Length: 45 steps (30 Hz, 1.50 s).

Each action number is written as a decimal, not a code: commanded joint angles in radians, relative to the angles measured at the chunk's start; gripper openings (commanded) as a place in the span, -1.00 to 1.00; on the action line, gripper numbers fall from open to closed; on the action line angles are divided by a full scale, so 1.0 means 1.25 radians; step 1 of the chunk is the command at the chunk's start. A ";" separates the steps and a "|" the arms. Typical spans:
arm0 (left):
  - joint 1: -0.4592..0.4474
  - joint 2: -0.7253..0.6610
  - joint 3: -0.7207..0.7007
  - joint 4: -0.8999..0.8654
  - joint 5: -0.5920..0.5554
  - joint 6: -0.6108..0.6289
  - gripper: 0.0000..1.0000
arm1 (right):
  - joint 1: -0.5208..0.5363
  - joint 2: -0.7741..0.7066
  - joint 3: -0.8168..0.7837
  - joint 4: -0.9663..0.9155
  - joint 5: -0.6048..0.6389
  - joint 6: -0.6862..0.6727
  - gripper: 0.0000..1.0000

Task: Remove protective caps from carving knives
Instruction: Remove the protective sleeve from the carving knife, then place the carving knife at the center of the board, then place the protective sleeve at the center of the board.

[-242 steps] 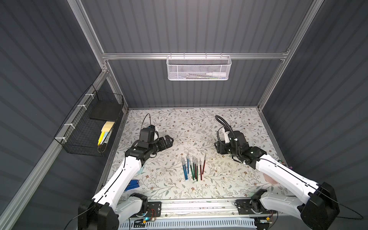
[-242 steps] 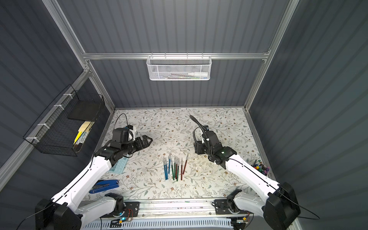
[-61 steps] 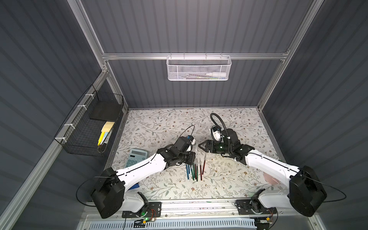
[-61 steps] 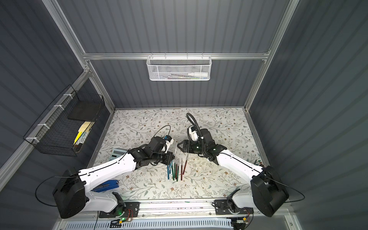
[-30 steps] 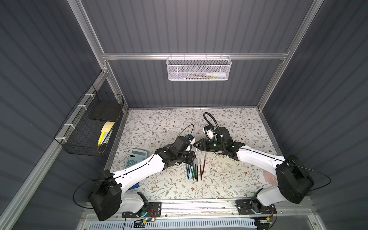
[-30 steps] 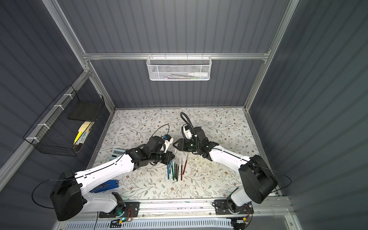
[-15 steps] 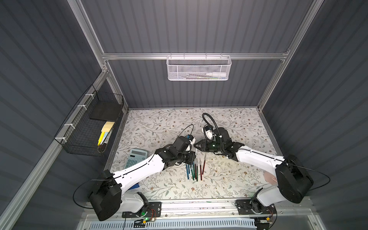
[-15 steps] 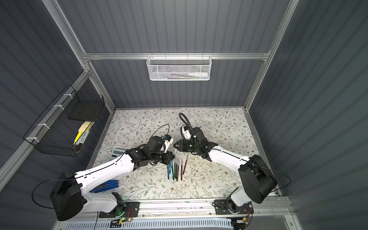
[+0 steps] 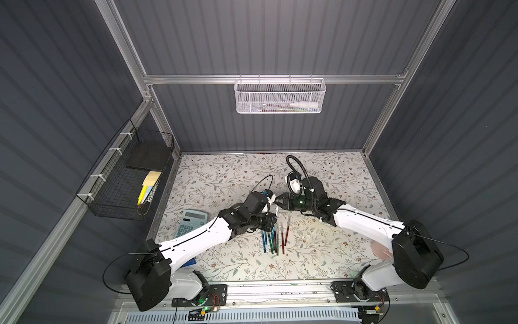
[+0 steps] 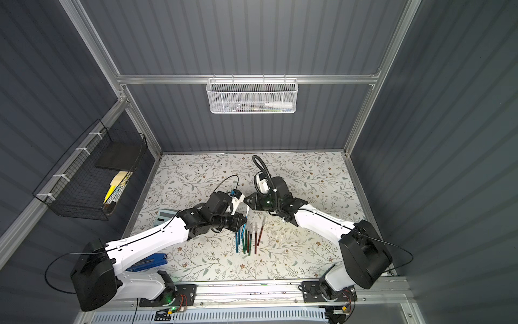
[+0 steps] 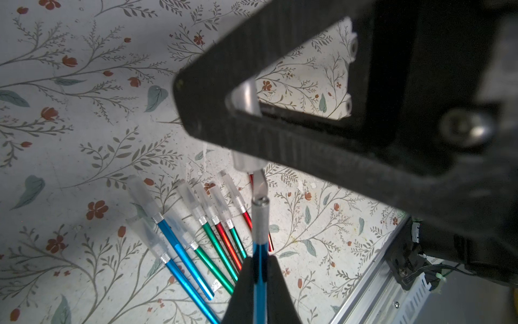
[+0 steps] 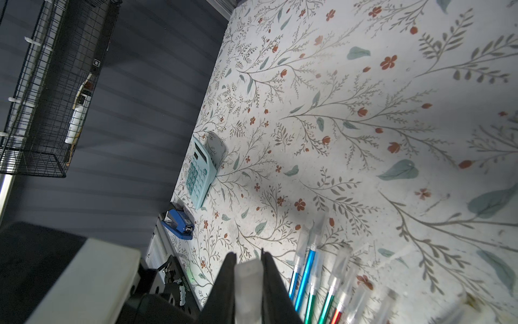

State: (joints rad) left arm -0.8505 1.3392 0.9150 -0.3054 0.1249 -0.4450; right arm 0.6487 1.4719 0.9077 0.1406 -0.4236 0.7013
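One blue carving knife is clamped over the desk in the left jaws; at its 12 o'clock the right jaws pinch its protective cap, blade partly bare; capped knives lie at 6 o'clock

Both top views are crisp and evenly lit, walls dim. Wrist views are murkier: big soft shadows on the tabletop, glints on the carving knives, close stuff blurry, maybe slight edge warping.

Black left pincer and right pincer on white, black-jointed arms.
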 commanded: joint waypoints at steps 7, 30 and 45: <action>-0.004 -0.018 -0.016 0.001 -0.024 -0.007 -1.00 | 0.004 -0.026 0.041 -0.012 0.026 -0.028 -0.68; 0.113 -0.009 -0.001 -0.144 -0.150 -0.039 -1.00 | -0.041 -0.135 0.003 -0.204 0.263 -0.131 -0.69; 0.284 0.177 0.097 -0.210 -0.122 -0.048 -1.00 | -0.177 -0.062 -0.003 -0.394 0.382 -0.171 -0.69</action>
State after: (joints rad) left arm -0.5194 1.5352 1.0092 -0.5430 -0.0536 -0.4934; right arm 0.4316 1.3590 0.9031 -0.2775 0.0048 0.5095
